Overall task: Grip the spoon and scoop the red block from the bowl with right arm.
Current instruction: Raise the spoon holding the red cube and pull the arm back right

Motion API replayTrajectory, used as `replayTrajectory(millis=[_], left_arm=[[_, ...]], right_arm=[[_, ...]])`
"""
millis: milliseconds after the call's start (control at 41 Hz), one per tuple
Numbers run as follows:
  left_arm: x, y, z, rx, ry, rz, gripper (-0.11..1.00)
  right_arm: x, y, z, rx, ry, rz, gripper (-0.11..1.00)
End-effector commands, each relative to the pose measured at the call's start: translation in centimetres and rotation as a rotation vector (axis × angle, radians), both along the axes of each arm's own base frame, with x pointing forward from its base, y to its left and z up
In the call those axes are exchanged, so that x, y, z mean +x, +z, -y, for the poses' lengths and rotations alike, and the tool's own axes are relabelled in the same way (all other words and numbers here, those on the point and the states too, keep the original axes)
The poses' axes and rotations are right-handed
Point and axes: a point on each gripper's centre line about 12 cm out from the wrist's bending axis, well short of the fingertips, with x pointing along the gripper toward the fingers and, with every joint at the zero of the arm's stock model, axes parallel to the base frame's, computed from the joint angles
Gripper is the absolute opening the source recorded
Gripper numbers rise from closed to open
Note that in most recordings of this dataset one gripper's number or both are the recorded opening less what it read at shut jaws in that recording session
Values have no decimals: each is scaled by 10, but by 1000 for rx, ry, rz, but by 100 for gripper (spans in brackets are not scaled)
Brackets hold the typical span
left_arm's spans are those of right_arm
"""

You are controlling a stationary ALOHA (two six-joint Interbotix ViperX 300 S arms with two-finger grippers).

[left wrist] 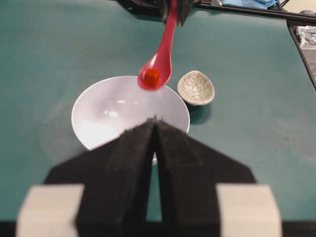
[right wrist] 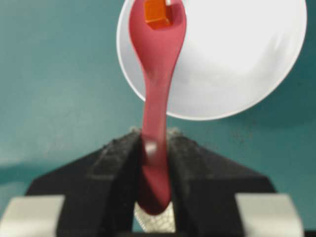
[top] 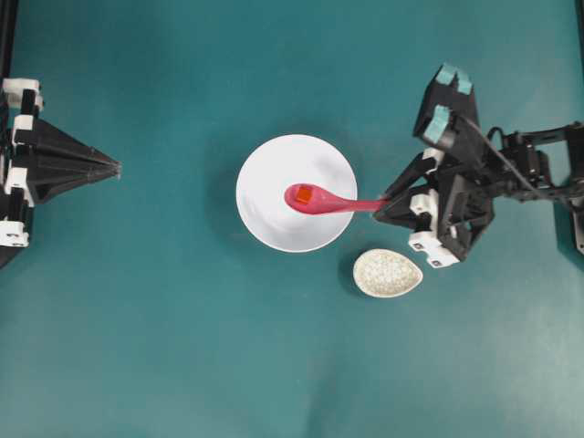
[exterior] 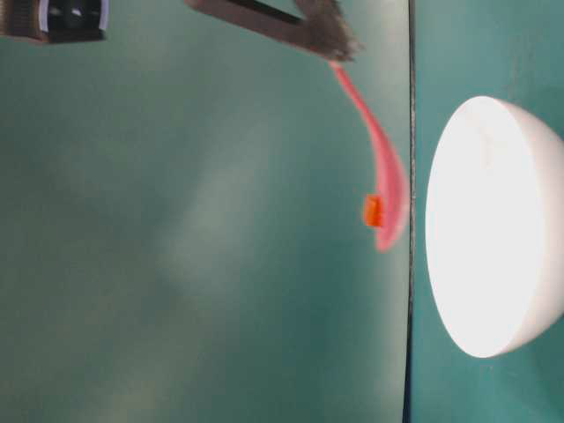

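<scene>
My right gripper (top: 381, 206) is shut on the handle of the pink spoon (top: 321, 200), which it holds out level over the white bowl (top: 274, 224). The red block (top: 303, 193) rests in the spoon's scoop. From the right wrist camera the spoon (right wrist: 157, 94) runs up from between the black fingers (right wrist: 118, 158), carrying the block (right wrist: 157, 12) above the bowl (right wrist: 237, 64). The table-level view shows the spoon (exterior: 388, 189) and block (exterior: 373, 211) lifted clear of the bowl (exterior: 493, 229). My left gripper (top: 117, 167) stays shut at the left edge, far from the bowl.
A small speckled egg-shaped dish (top: 388, 273) sits on the teal table just right of the bowl and below my right gripper. In the left wrist view this dish (left wrist: 196, 88) stands behind the bowl (left wrist: 98, 113).
</scene>
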Motion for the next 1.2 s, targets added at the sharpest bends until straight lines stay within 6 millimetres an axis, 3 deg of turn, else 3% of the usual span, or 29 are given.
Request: replayTrajectory(millis=[0,244,1172], left_arm=[[2,11,-1,2,3,28,0],[2,13,-1,2,2,43,0],[1,10,-1,25,0,16,0]], right_arm=[[0,30,-1,-7,10,53,23],[-5,52,2,-82,33,68,23],[-3,53,7,-179,55,72,23]])
